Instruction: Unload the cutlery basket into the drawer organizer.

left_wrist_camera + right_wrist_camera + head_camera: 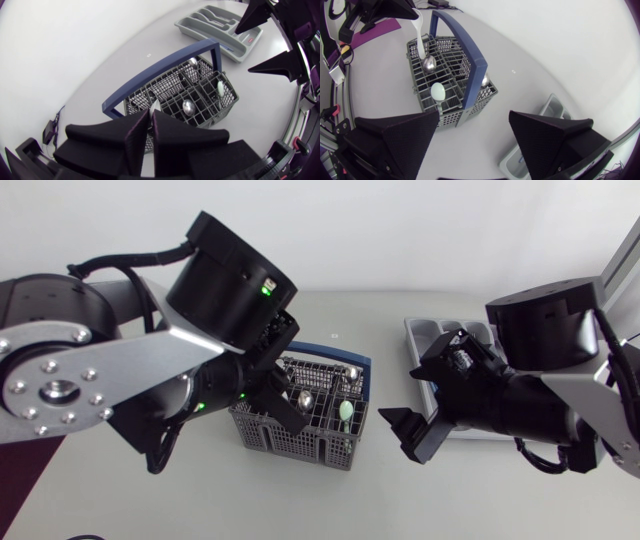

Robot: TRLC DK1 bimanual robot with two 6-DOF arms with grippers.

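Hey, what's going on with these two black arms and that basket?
The left gripper is shut on a white utensil handle standing in the grey cutlery basket, seemingly to pull it out. A pale green spoon and metal spoons sit in the basket's other compartments. The right gripper hangs open between the basket and the drawer organizer, holding nothing.

The cutlery basket (220, 107) is seen as a matt grey plastic lattice, spanned by a smooth blue plastic handle (165, 67). Inside it, a spoon (188, 106) is of polished, mirror-bright metal, while a pale green spoon (438, 92) there and a white utensil (421, 42) above it appear plastic. Beside the basket, the drawer organizer (207, 42) is moulded in smooth grey plastic. The table (150, 500) beneath is finished matt and smooth.
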